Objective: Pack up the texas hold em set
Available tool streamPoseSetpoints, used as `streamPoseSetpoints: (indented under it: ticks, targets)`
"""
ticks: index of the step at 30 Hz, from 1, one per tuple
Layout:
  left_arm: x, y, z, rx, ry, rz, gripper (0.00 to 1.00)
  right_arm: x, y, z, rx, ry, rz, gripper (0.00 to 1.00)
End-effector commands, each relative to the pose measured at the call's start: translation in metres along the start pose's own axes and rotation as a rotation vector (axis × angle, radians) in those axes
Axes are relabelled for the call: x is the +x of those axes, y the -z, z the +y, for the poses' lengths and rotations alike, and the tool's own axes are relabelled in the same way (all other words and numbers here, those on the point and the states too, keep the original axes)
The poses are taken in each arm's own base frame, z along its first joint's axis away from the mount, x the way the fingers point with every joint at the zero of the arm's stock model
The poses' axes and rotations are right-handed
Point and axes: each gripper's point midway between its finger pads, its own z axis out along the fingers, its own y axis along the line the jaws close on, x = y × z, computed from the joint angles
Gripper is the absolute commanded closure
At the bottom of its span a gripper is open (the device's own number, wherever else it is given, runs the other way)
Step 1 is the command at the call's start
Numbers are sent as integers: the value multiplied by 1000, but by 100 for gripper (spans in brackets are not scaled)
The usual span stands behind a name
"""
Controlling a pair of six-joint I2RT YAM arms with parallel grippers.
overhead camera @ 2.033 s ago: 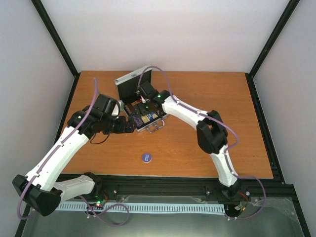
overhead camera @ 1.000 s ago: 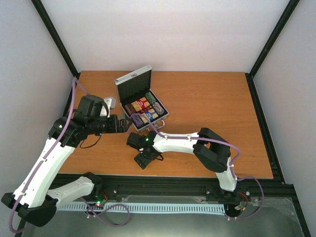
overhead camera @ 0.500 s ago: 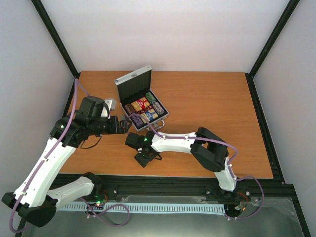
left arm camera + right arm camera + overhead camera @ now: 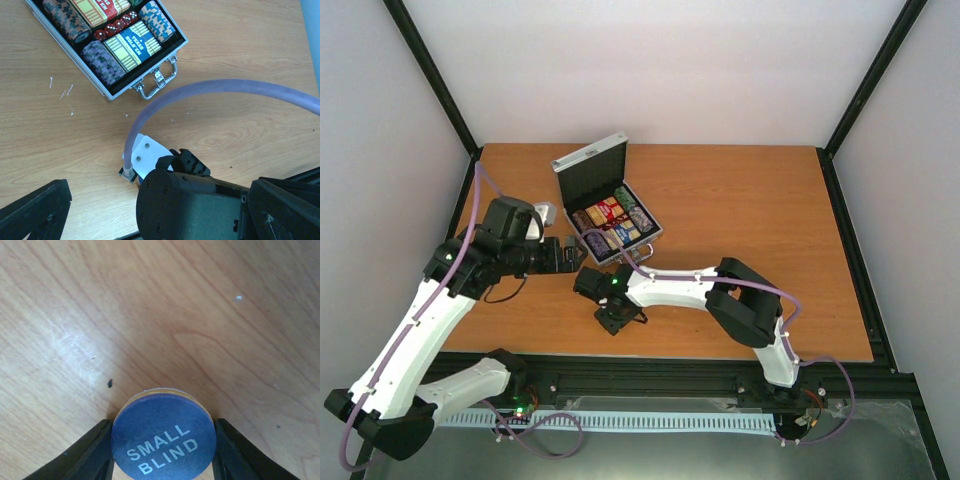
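The silver case lies open at mid-table, lid upright. Inside it sit chip stacks, a red card box, a blue-yellow card box and red dice. The blue disc, marked SMALL BLIND, lies flat on the wood in front of the case. My right gripper points down over it, with a black finger against each side of its rim. In the top view that gripper hides the disc. My left gripper hovers left of the case, open and empty.
The wooden table ends at a black frame rail just in front of the right gripper. The right arm's purple cable arches between the case handle and that wrist.
The right arm left the case and dropped to the blue disc near the front edge; its jaws narrowed until they met the disc. The left arm rose a little.
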Motion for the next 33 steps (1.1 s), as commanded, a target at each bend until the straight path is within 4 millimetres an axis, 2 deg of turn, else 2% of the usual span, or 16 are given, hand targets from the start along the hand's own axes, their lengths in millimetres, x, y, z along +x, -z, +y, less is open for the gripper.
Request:
streamPoseSetpoints:
  ticks: [1,7,11,21,24,28,33]
  targets:
    - [-1,6,0,8,11,-19,0,-9,13,-13,26,-41,-19,55]
    - [0,9,0,9,12,-27,0,-31,44,-28,25,-78,-88,55]
    - [0,11,0,11,14,-30,0,-54,56,-49,46,-98,-128,55]
    - [1,10,2,1,9,-25,0,-140,67,-123,82,-188,-253,55]
    - [0,8,2,-3,5,-21,0,-167,69,-138,76,-206,-297,55]
    - [-2,7,4,-13,4,-29,0,-182,56,-154,80,-221,-301,54]
    - [-3,7,5,-23,7,-33,0,-184,31,-162,66,-233,-268,54]
